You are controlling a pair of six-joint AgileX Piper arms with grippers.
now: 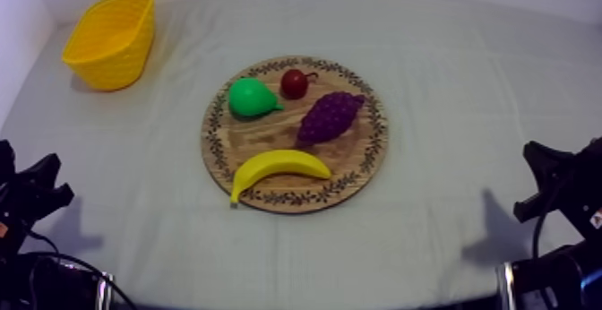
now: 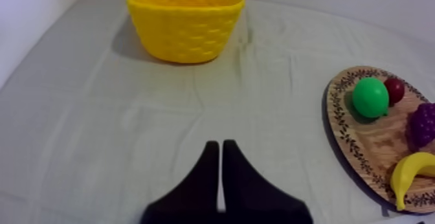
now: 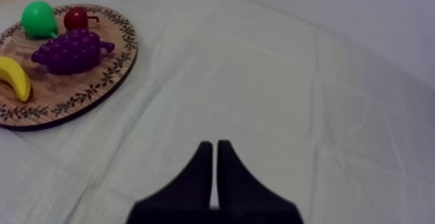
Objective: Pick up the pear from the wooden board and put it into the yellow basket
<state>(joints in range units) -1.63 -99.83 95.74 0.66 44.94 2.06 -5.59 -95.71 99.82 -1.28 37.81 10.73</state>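
A green pear (image 1: 251,98) lies on the round wooden board (image 1: 237,148) at its upper left part, next to a small red fruit (image 1: 295,83). The yellow basket (image 1: 112,39) stands at the far left of the table. My left gripper (image 1: 45,186) rests low at the left edge, shut on nothing; its fingers (image 2: 210,168) lie together over bare cloth, with the basket (image 2: 186,17) ahead and the pear (image 2: 370,97) off to the side. My right gripper (image 1: 542,181) rests low at the right edge, likewise shut, its fingers (image 3: 204,165) forming a narrow wedge well away from the board (image 3: 97,90).
Purple grapes (image 1: 330,116) and a banana (image 1: 278,167) share the board with the pear. Bare cloth lies between the board and the basket and around both arms. A white wall closes the table's left side.
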